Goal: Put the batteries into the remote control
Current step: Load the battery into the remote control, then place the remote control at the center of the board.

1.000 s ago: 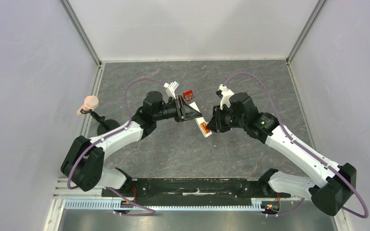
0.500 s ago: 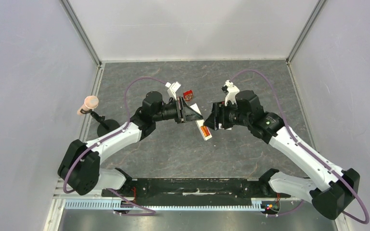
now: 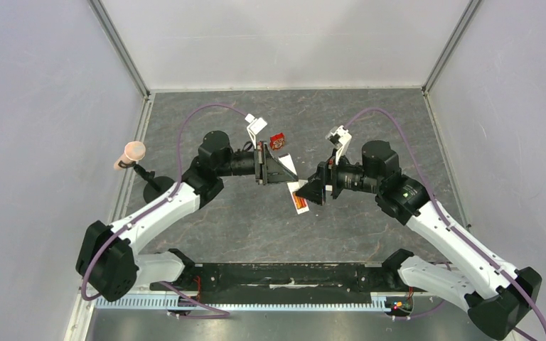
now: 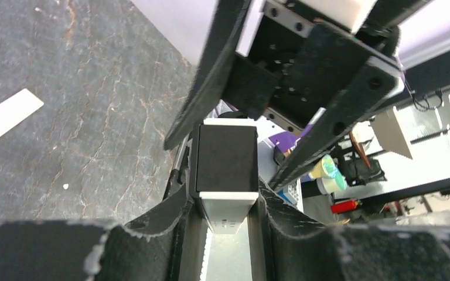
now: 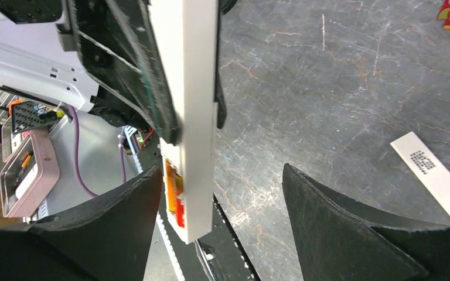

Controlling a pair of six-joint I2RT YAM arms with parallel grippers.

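The remote control point(image 3: 293, 186) is a slim white bar held off the table, and my left gripper point(image 3: 276, 171) is shut on its middle. In the left wrist view its dark end point(image 4: 225, 157) faces the camera between my fingers point(image 4: 170, 213). The batteries point(image 5: 174, 196) show as orange-red in the recess near the bar's point(image 5: 190, 117) free end, also seen from above point(image 3: 298, 202). My right gripper point(image 5: 220, 175) is open with its fingers on either side of that free end, the battery side facing the left finger. From above it point(image 3: 311, 192) sits just right of the bar.
A small red square box point(image 3: 278, 140) lies on the grey table behind the grippers. A thin white cover strip point(image 5: 436, 175) lies flat on the table, also in the left wrist view point(image 4: 6, 120). A pink-topped stand point(image 3: 134, 151) is at the left wall.
My right gripper has opened off the remote's end. The left arm has shifted slightly, keeping its hold on the remote.
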